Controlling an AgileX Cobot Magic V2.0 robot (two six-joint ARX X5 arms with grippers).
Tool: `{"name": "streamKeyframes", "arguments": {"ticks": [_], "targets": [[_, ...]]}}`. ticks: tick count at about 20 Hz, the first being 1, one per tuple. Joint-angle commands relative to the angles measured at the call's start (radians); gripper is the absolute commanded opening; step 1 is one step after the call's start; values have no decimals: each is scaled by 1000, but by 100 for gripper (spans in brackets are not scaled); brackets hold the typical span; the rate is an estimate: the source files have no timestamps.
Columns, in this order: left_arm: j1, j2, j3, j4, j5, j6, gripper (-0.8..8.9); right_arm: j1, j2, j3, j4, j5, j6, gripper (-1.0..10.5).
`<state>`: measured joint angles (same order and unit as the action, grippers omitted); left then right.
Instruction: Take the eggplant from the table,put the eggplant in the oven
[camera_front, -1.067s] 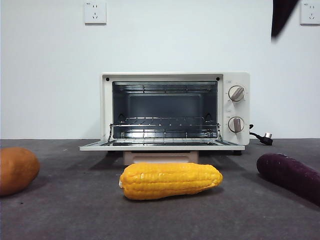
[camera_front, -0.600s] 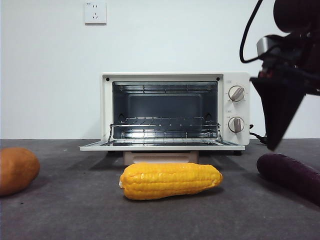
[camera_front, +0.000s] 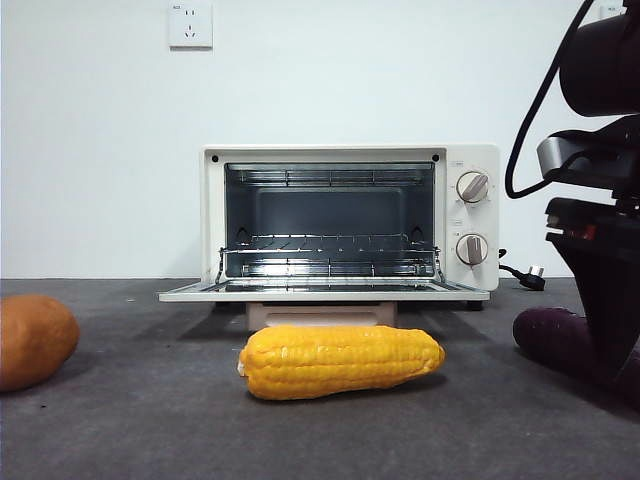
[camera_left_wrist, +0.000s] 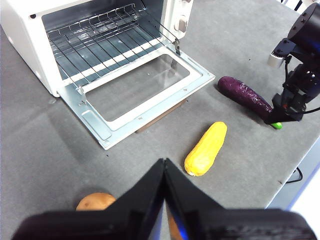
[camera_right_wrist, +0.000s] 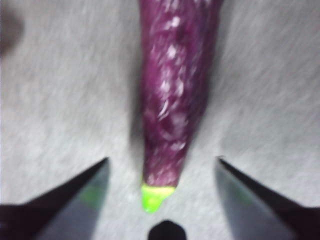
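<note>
The table (camera_front: 150, 420) is a flat dark grey surface carrying every item. The oven (camera_front: 350, 215) stands at the back with its door folded down flat and its wire rack (camera_front: 330, 262) exposed, so the cavity is ready to receive the load. The right gripper (camera_right_wrist: 162, 175) is positioned low over the stem end of the eggplant (camera_right_wrist: 175, 95), with its 2 jaws spread wide, 1 on each side of the narrow green-capped tip, and nothing held between them. The left gripper (camera_left_wrist: 164, 172) waits well apart from the work with its jaws pressed together and empty. The corn (camera_front: 342, 361) lies in front of the oven door, between the potato (camera_front: 35, 340) and the eggplant, which rests on the table at the right side of the front view, partly hidden there by the right arm. The eggplant appears smooth and glossy, so it is judged moderately slippery, firm under light pressure and of modest weight; the right wrist picture is blurred, so surface detail is uncertain. The jaws currently straddle the thin tapered end, where a grip may slide off. A hold further along the thicker body, nearer mid-length, is judged more secure and better balanced.
</note>
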<state>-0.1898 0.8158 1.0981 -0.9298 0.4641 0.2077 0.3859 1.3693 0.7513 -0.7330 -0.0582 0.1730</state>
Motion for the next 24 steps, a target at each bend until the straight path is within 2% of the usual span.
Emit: {"name": "streamKeyframes", "arguments": {"ticks": [1, 6, 12, 19, 22, 24], "targets": [[3, -2, -8, 4, 8, -7, -6, 1, 3, -14, 9, 14, 16, 173], [3, -2, -8, 4, 8, -6, -6, 1, 3, -14, 31, 13, 14, -13], [3, -2, -8, 5, 7, -7, -6, 1, -9, -11, 25, 7, -3, -12], [3, -2, -8, 18, 8, -21, -6, 1, -240, 123, -160, -116, -21, -12], [3, -1, -8, 25, 8, -22, -6, 1, -241, 196, -163, -257, -21, -12], [3, -2, -8, 27, 8, -22, -6, 1, -208, 228, -108, -314, 2, -12]]}}
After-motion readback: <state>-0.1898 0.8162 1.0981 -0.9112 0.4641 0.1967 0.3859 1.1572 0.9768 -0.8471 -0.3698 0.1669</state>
